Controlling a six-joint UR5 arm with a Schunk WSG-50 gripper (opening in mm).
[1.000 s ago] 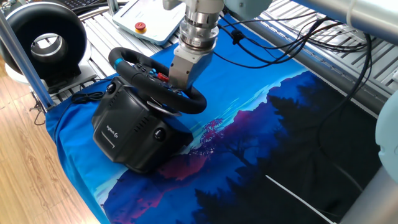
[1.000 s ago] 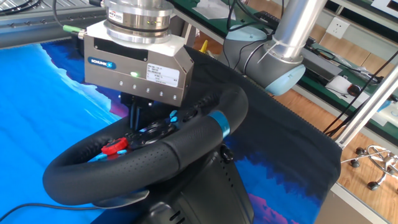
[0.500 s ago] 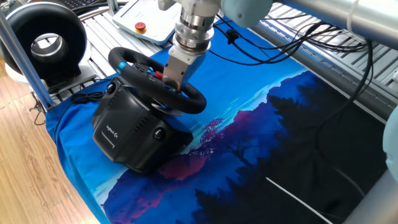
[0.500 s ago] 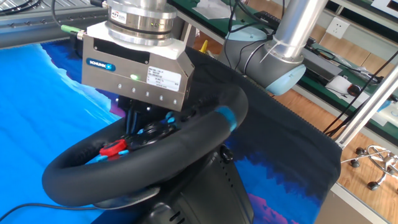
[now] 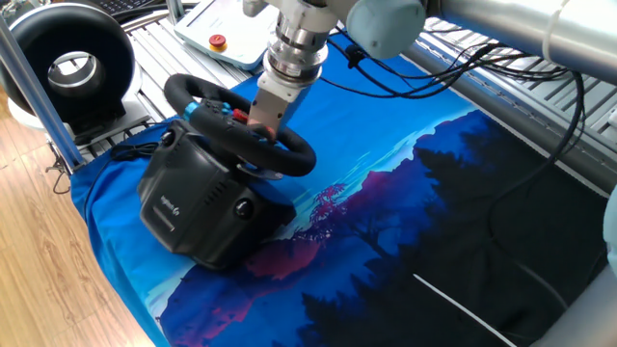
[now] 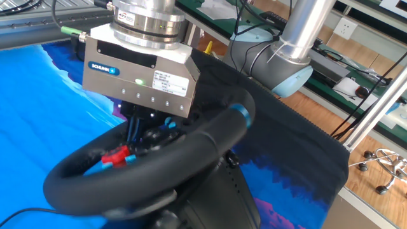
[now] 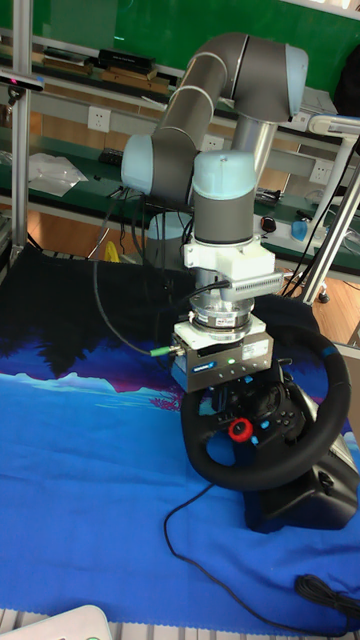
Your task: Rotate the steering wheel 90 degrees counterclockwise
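Gripper (image 6: 141, 124) reaches down inside the wheel (image 6: 191, 143), its fingers dipping among the red and blue hub buttons; whether they are spread or pinching a spoke cannot be told. Wheel sits tilted on its black base (image 5: 193, 207) at the left end of the blue cloth (image 5: 386, 193). Its blue stripe (image 6: 240, 114) lies on the rim's left.

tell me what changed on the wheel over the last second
The black round steering wheel has turned: its blue stripe mark climbed up and around the rim toward the far side in the other fixed view. The silver two-finger gripper, reaching down into the hub, swung with it, and its arm leaned left in one fixed view. The bulky black base and blue cloth stayed put.
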